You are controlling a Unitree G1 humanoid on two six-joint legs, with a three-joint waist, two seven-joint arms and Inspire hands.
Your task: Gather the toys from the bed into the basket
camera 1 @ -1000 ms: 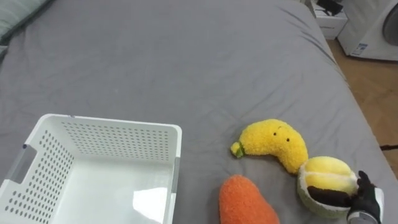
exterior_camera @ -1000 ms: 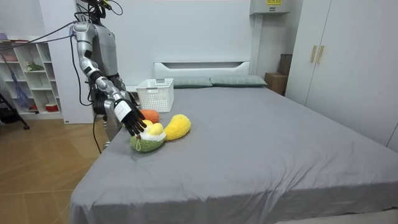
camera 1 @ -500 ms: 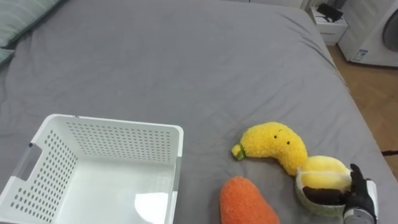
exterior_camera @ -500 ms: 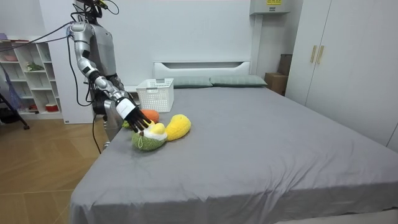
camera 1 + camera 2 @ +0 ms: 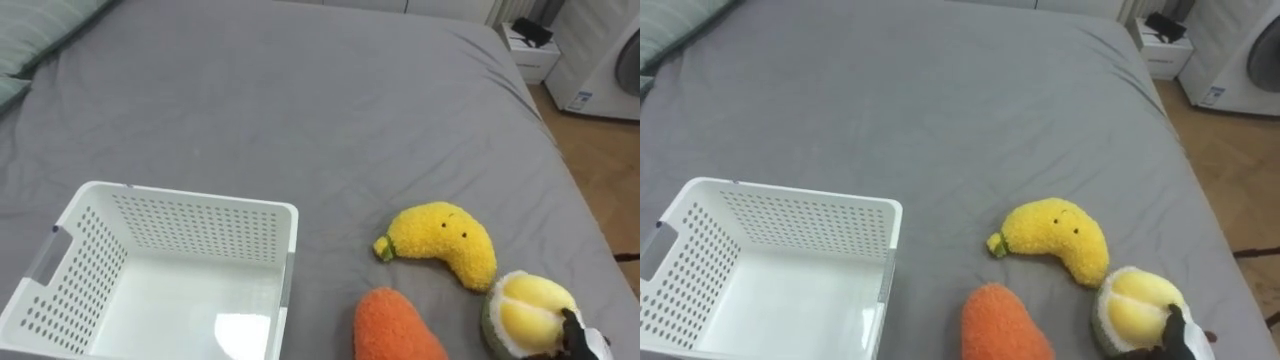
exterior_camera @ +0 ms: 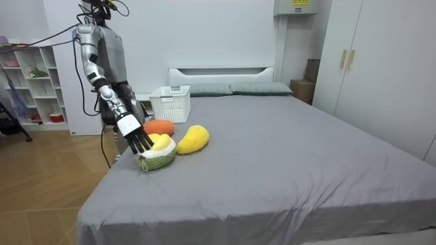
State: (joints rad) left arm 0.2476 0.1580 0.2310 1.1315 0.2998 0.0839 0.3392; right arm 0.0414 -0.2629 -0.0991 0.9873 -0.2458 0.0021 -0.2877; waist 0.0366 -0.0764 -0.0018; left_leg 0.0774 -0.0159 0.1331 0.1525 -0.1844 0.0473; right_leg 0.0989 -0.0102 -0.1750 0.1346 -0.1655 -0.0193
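Since a second ago the right hand point(image 5: 577, 340) has dropped toward 5 o'clock, its dark fingers nearly straight against the green-and-yellow plush fruit point(image 5: 525, 310), which has tipped yellow side up on the bed point(image 5: 300, 100), at 4 o'clock from the banana plush point(image 5: 445, 243).

The right hand point(image 5: 1182, 330) touches round plush point(image 5: 1135, 305).

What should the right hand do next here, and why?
Likely curl round the green-and-yellow plush toy and lift it: the open right hand only touches it at the bed's edge, without a grip, and the white basket nearby holds nothing yet.
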